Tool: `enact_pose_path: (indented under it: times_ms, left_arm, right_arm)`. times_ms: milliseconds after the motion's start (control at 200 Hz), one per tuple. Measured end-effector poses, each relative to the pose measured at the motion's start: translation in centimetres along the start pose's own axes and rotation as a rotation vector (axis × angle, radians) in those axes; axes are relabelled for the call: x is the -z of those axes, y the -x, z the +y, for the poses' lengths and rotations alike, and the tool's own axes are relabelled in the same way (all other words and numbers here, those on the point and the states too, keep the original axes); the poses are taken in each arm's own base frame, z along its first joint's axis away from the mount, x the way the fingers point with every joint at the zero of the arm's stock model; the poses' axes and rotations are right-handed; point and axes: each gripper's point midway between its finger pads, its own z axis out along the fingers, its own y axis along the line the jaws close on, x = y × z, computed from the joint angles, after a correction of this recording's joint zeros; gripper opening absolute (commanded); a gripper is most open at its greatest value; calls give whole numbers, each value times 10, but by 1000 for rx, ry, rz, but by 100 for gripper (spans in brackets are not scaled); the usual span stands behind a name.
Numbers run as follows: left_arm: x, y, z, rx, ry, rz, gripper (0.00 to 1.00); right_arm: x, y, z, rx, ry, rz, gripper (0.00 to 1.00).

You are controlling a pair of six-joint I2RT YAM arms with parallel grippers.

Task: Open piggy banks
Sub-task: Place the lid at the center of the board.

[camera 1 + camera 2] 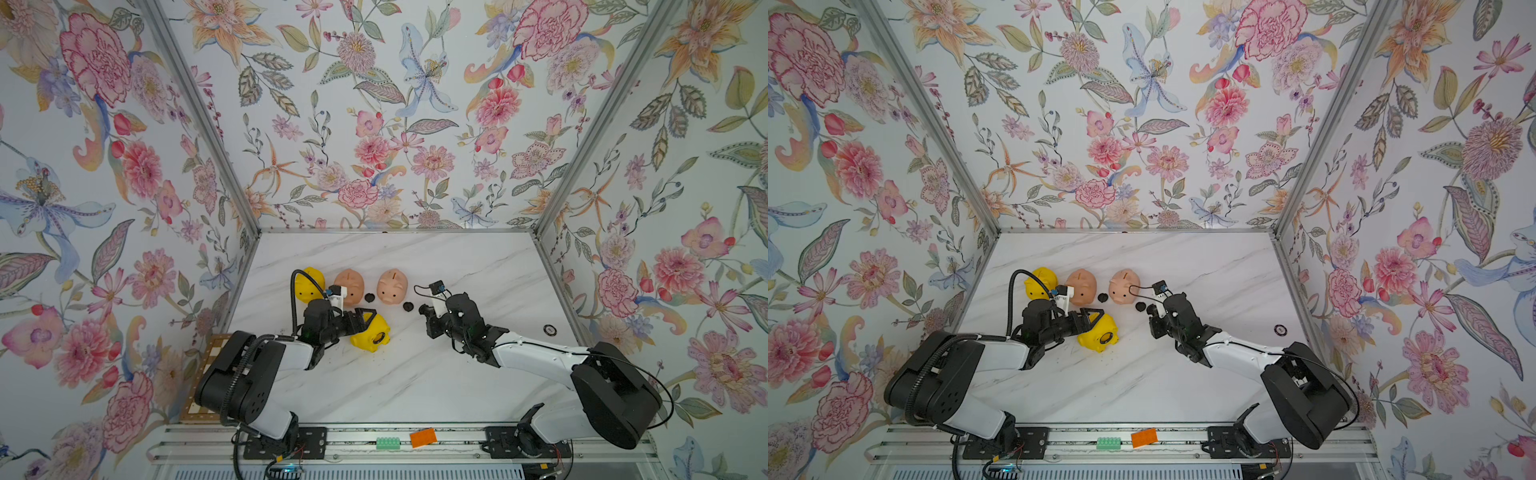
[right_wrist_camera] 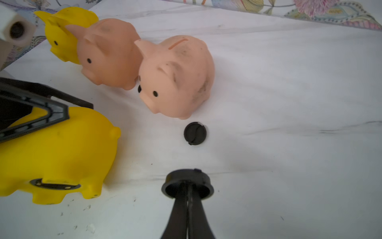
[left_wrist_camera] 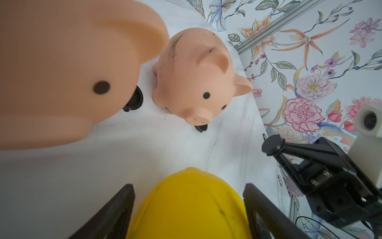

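**A:** What do the wrist views give that the top views don't?

**B:** The right wrist view shows the right gripper (image 2: 187, 191) pressed together on the ridge inside a black plug (image 2: 187, 178), hollow side toward the camera. In both top views that is only a dark blob at the fingertips. The same view shows the coin slot and grey marks on the smudged pink piggy bank (image 2: 175, 82).

**A:** And the left gripper?

**B:** The left gripper (image 1: 365, 326) is clamped on the tipped yellow piggy bank (image 1: 365, 341), low in the centre of the marble table (image 1: 457, 266) in a top view. The left wrist view shows a finger (image 3: 115, 211) on each side of the yellow body.

**A:** Anything inside it?

**B:** It lies on its side, and its dark-ringed belly hole (image 1: 377, 337) shows in both top views. I cannot tell what is inside, and the same goes for the other three.

**A:** Where are those?

**B:** In a row just behind it, all upright. The second yellow piggy bank (image 1: 309, 286) is partly hidden by the left arm's cable (image 1: 295, 291). Beside it stand the other pink piggy bank (image 1: 350, 286) and the smudged one.

**A:** Loose things?

**B:** One loose plug (image 1: 369, 297) lies between the pink pair. Another plug (image 1: 408, 307) is just in front of the smudged one's snout, near the right gripper. A small dark ring (image 1: 550, 330) lies by the right wall. A green block (image 1: 388, 442) and an orange block (image 1: 423, 437) sit on the front rail (image 1: 457, 451).
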Motion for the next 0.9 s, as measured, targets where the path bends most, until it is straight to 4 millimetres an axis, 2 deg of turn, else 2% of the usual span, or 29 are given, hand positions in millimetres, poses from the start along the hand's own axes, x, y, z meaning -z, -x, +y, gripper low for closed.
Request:
enact_pose_path:
  times_ms: [105,180,290,410,560,706,901]
  left_arm:
    - [0,0,0,0,-1,0,85]
    - [0,0,0,0,0,0,84]
    - [1,0,0,-1,-1,-1,84]
    - [1,-1,0,-1,-2,0,85]
    - [2,-2,-1,-3,-6,-2,85]
    - [3,-2,-1,-6,-10,-6,84]
    - [5,-3,-1,-9,-12,-10,85]
  right_arm:
    - [-2,5,-37,-130,-52,58,0]
    - [-5,0,-64,-209,-103,107,0]
    - [-6,-24,-98,-306,-181,206,0]
    - [-6,-47,-121,-382,-225,305,0]
    - [-10,-61,-127,-413,-230,373,0]
    - [-13,-60,-126,-418,-222,392,0]
    - [-24,-58,-127,-424,-212,406,7]
